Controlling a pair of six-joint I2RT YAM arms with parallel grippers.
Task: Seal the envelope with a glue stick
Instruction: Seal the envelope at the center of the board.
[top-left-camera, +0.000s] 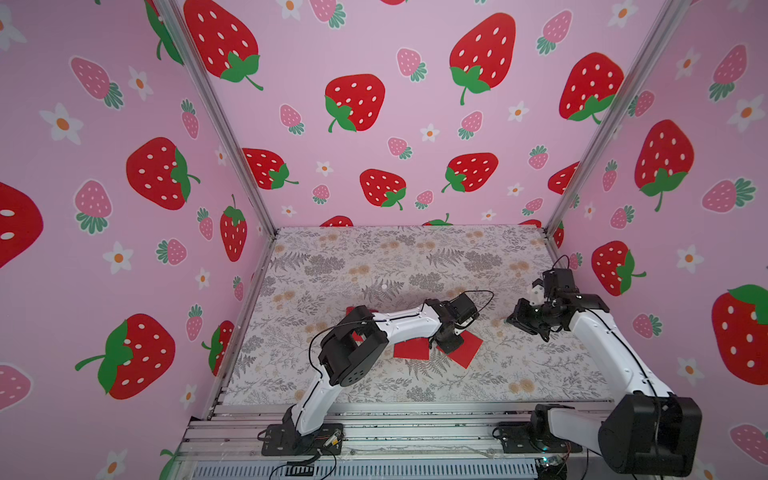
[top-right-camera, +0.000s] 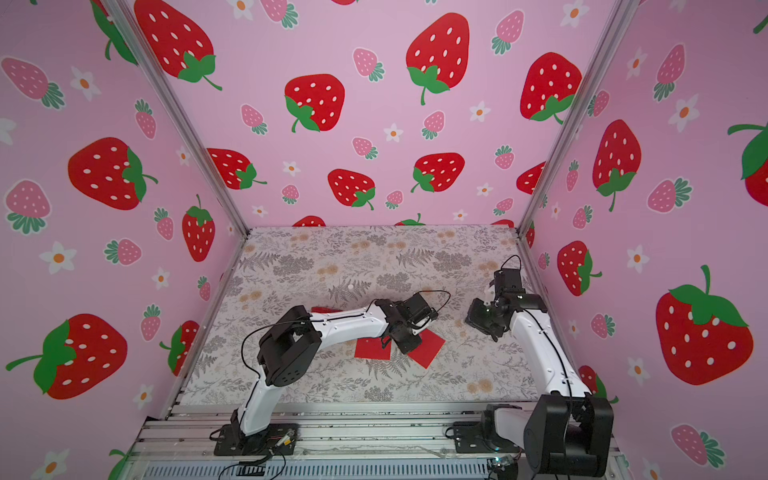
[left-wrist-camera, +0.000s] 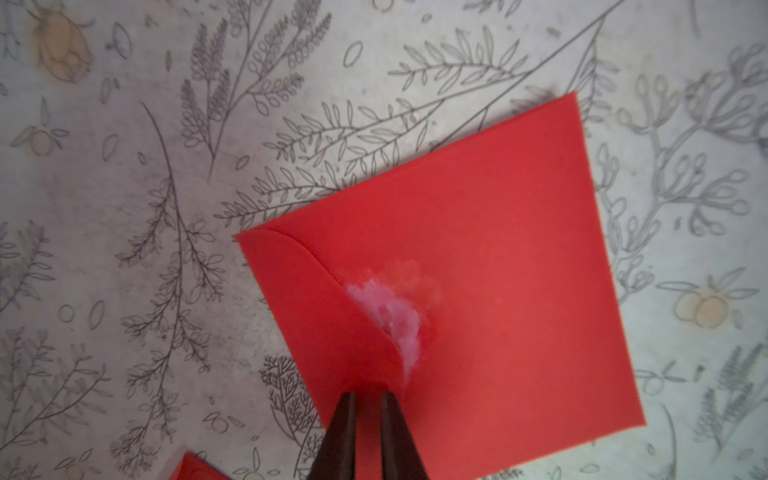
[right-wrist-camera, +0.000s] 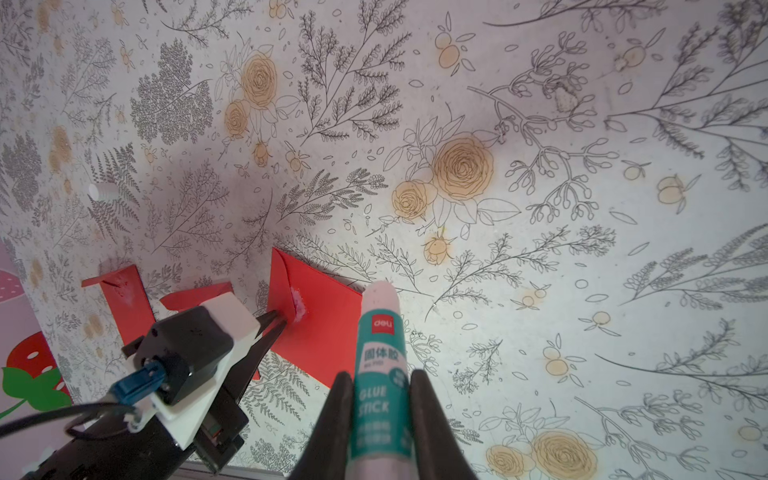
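Right wrist: right pincer (right-wrist-camera: 382, 374) grips glue stick (right-wrist-camera: 378, 332), left pincer (right-wrist-camera: 280, 322) pinches envelope (right-wrist-camera: 320, 336) flap.

Left arm (top-left-camera: 399, 322) extended elbow-high, wrist tipped down, left claw (left-wrist-camera: 368, 395) nipped nearly closed on the envelope flap (left-wrist-camera: 316, 311) (thin gap between jaws); right arm (top-left-camera: 598, 336) stretched along the right side, wrist turned inward, right claw (right-wrist-camera: 382, 376) clamped on the glue stick (right-wrist-camera: 380, 345).

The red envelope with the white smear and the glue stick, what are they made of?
The red envelope looks like thin matte paper: flat, crisp edges, a flap that curls up softly. The glue stick seems smooth plastic with a shiny teal label; its pale pink tip is probably the waxy glue. The smear looks like glue, perhaps with roughened paper.
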